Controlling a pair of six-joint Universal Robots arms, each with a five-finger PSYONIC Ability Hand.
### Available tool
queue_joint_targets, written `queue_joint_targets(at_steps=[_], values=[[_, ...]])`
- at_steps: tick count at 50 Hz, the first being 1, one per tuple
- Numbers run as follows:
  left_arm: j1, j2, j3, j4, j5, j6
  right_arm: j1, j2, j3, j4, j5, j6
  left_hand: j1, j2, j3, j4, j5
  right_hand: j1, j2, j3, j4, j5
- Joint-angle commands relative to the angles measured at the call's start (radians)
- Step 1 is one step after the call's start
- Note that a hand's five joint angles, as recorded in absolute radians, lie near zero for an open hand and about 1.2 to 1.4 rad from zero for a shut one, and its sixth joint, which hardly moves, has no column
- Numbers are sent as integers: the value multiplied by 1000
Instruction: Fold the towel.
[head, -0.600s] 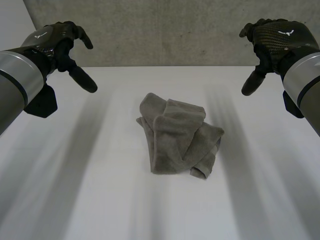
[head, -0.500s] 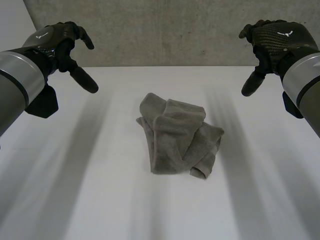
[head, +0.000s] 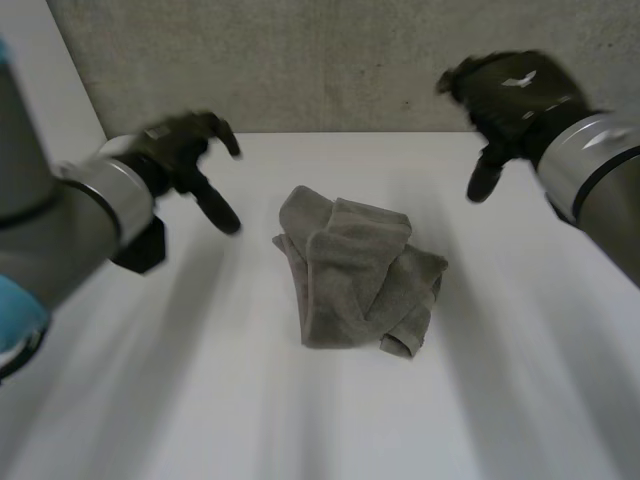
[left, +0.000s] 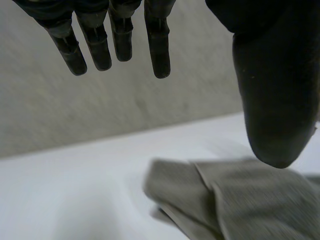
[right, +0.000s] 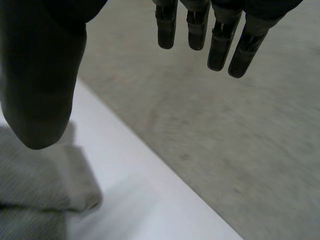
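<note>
A grey towel (head: 355, 272) lies crumpled in a heap at the middle of the white table (head: 200, 380). My left hand (head: 180, 150) hovers above the table to the left of the heap, open, fingers (left: 115, 42) straight and nothing in them. In its wrist view the towel (left: 235, 200) lies below the thumb. My right hand (head: 510, 95) hangs open above the far right of the table, apart from the cloth. Its fingers (right: 220, 42) are straight, and a fold of the towel (right: 40, 185) shows under the thumb.
A grey concrete wall (head: 330, 60) rises behind the table's far edge. Bare white table surface surrounds the towel on every side.
Both hands have moved inward toward the towel. The left hand has come down and to the right; the right hand has shifted left. The towel has not moved.
</note>
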Motion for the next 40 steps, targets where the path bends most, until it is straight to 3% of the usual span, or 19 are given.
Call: queue_joint_targets(at_steps=[1,8,20,23,25,26,28,29,30,40], values=[[-71,-152,-2,-3,6,-22,16,97,-5,-11,-173,-212,-59,-45,-47,-58,-21,-58,-80,-72,-80,-57],[-138,-330,21,23,3,-151,91,363,-161,-46,-203,-299,-59,-45,-47,-58,-21,-33,-55,-47,-55,-32],[-167,-454,30,150,-106,-168,134,652,-321,-48,-165,-319,-50,-36,-38,-50,-12,284,262,270,262,285],[-169,-473,39,170,-109,-168,137,669,-323,-49,-163,-316,-50,-36,-38,-50,-12,355,333,341,333,356],[-172,-485,48,183,-112,-165,145,689,-324,-52,-163,-310,-50,-36,-38,-50,-12,580,557,566,558,581],[-172,-485,48,183,-112,-165,145,689,-324,-52,-163,-310,-50,-36,-38,-50,-12,581,559,567,559,582],[-173,-490,51,184,-112,-165,147,694,-323,-58,-162,-299,-50,-36,-38,-50,-12,896,874,882,874,897],[-173,-494,53,184,-112,-165,147,694,-323,-58,-162,-299,-50,-36,-38,-50,-12,898,876,884,876,899],[-175,-496,54,184,-114,-165,147,691,-323,-66,-156,-288,-50,-36,-38,-50,-12,1098,1076,1084,1077,1099],[-183,-494,54,186,-120,-166,113,583,-227,-74,-91,-139,-53,-39,-41,-52,-15,1164,1142,1150,1142,1165]])
